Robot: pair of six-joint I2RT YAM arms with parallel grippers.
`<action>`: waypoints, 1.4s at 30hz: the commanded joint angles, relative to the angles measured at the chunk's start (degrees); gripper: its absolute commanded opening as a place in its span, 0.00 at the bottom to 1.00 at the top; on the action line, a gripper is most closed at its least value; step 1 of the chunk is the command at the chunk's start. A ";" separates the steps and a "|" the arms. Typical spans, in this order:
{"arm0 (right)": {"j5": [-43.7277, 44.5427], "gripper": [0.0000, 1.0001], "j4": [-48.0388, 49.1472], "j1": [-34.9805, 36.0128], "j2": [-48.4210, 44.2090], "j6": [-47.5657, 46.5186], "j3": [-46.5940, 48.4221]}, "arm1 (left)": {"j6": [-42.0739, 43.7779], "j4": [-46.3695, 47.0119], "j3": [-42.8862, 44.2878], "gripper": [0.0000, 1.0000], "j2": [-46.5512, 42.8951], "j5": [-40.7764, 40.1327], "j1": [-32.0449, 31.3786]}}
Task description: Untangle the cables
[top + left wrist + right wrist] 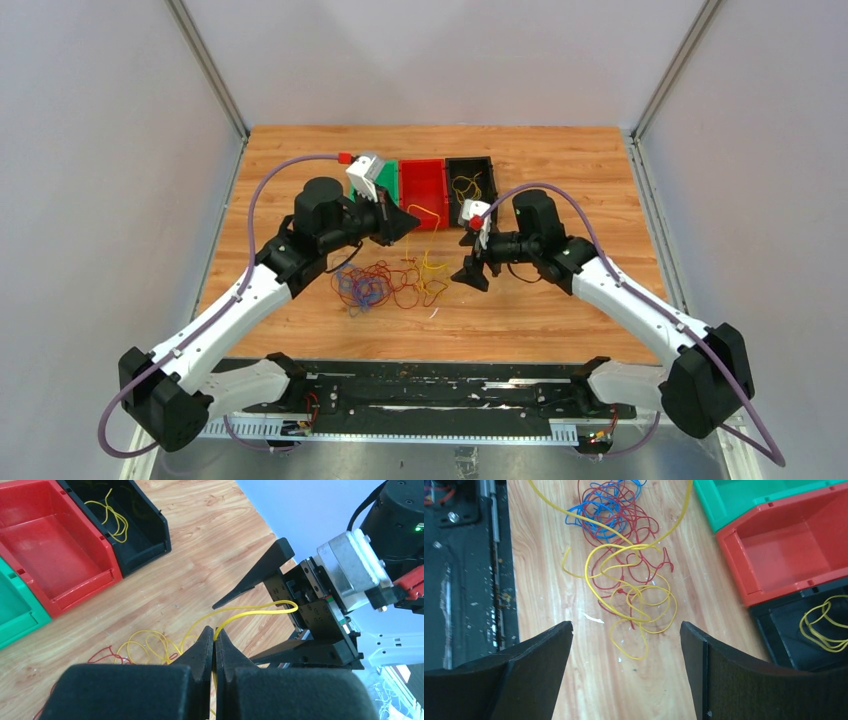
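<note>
A tangle of thin blue, red and yellow cables (372, 288) lies on the wooden table (560, 300) between the arms; it also shows in the right wrist view (616, 520). My left gripper (408, 224) is shut on one yellow cable (260, 607), held above the table; the strand arcs from the closed jaws (215, 634) toward the other arm. My right gripper (470, 272) is open and empty, hovering just right of the tangle. In its wrist view its gripper (626, 630) stands wide apart over bare wood, near loose yellow loops (644, 605).
Three small bins stand in a row at the back: green (388, 176), partly hidden by the left wrist, red (423, 190), and black (470, 180) with yellow cables (824, 622) inside. A black rail (420, 390) runs along the table's near edge.
</note>
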 commanded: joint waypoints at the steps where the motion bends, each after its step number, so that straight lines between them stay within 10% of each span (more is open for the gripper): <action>1: -2.10 0.85 0.24 0.71 1.70 -11.62 -0.58 | 0.37 -1.85 -0.75 0.00 -1.10 -0.98 -0.30; 10: -8.12 0.74 9.33 0.77 10.61 -13.59 1.30 | -0.22 -1.10 -1.44 0.00 -1.73 -1.26 -0.32; 14: -10.61 0.03 1.81 0.72 13.50 -15.11 4.84 | 0.30 -4.53 -0.69 0.00 -2.02 -7.96 -0.38; 15: -8.48 0.00 1.63 0.60 13.58 -13.30 4.82 | 0.45 -6.42 -0.20 0.00 -2.22 -12.08 -0.27; 21: 10.79 0.00 3.50 -6.80 10.20 6.91 2.10 | -2.59 -22.35 1.45 0.00 -2.21 -41.69 4.51; 31: 32.85 0.00 -5.33 -36.26 -5.10 31.55 -2.26 | -9.08 -27.03 -6.67 0.00 -10.08 -45.93 24.11; 42: 22.34 0.00 -2.68 -45.69 -14.44 30.25 0.18 | -5.84 -24.18 -7.58 0.00 -12.07 -40.35 27.21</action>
